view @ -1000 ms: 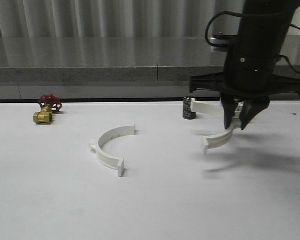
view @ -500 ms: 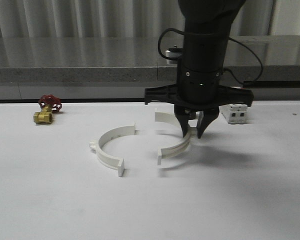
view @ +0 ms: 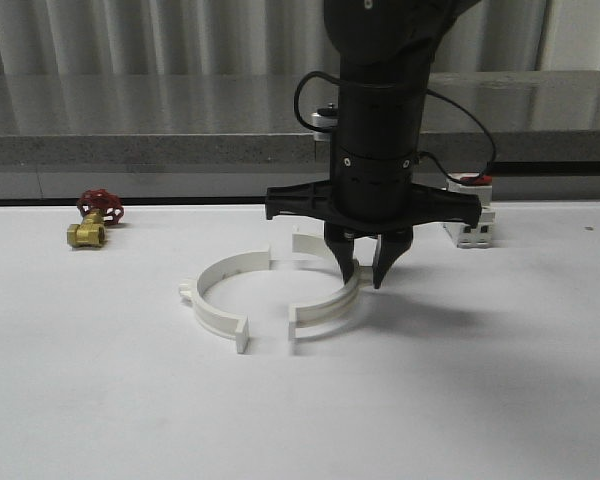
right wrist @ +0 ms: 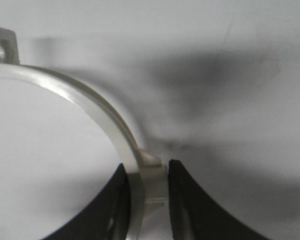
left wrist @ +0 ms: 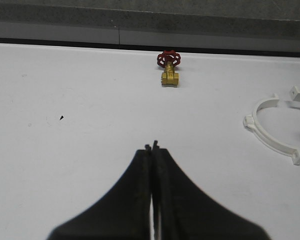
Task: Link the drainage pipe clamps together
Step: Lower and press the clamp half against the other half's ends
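Observation:
Two white drainage pipe clamps are at the table's middle. The left half-ring [view: 212,300] [left wrist: 270,132] lies flat with its open side to the right. My right gripper [view: 364,272] [right wrist: 146,172] is shut on the right half-ring [view: 325,305] [right wrist: 80,100], pinching its band at the outer lug. The held half faces the lying one, with small gaps between their end tabs. Whether it touches the table I cannot tell. My left gripper [left wrist: 152,146] is shut with nothing in it, over bare table to the left.
A brass valve with a red handwheel [view: 94,219] [left wrist: 169,66] sits at the back left. A white breaker with a red switch [view: 469,215] stands behind the right arm. A grey ledge [view: 140,150] runs along the table's far edge.
My right gripper carried the right half-ring leftward across the table, from the right side to just beside the left half-ring. The left half-ring and valve stayed put.

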You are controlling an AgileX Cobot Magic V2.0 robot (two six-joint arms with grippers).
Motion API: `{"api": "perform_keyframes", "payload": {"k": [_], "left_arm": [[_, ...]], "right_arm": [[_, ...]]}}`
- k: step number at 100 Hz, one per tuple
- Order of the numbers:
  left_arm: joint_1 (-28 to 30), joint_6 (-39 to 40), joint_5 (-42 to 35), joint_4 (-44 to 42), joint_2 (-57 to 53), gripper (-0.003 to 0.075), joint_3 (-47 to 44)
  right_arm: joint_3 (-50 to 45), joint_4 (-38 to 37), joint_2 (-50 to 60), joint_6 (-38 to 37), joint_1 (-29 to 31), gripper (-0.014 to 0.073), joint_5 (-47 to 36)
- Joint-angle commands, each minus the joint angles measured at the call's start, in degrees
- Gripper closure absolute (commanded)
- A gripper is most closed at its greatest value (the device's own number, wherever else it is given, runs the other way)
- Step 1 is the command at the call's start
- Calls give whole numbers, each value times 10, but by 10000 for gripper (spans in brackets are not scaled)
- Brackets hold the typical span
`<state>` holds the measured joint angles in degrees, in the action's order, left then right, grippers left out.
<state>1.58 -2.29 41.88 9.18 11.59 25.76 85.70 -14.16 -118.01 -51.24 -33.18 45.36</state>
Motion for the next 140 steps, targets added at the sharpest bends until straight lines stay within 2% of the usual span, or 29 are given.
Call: {"api": "perform_keyframes", "payload": {"k": [1,140], "left_arm": [[1,0,-41,9,5,740,15],[1,0,-41,9,5,740,15]], "right_arm": [[18,-16,34,-8,0,496,-17],[51,-10,-5,-39,-23,496,-24]]}}
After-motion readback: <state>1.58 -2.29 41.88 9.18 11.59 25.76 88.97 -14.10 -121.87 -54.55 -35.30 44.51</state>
